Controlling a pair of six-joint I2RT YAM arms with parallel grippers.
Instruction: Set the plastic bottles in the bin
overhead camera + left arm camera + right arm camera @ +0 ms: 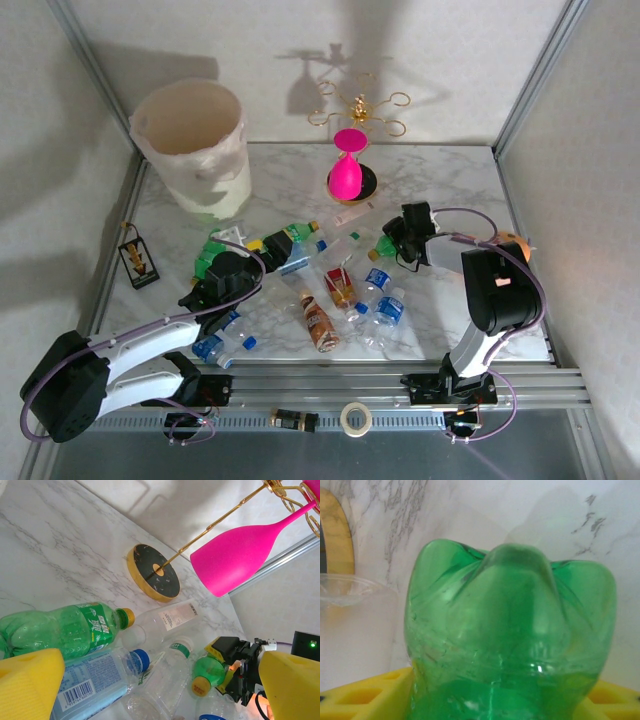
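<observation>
Between closing yellow pads of right gripper: small green plastic bottle with yellow cap, at right of bottle heap, well apart from large round cream bin with whitish bag at far left. Left gripper with jaws wide apart, holding nothing. On clear blue-capped bottle a barcode label, digits too small to read.

Bright, even light; soft shadow up-left of the gold wire stand; translucent green plastic bottle blurred close-up
</observation>
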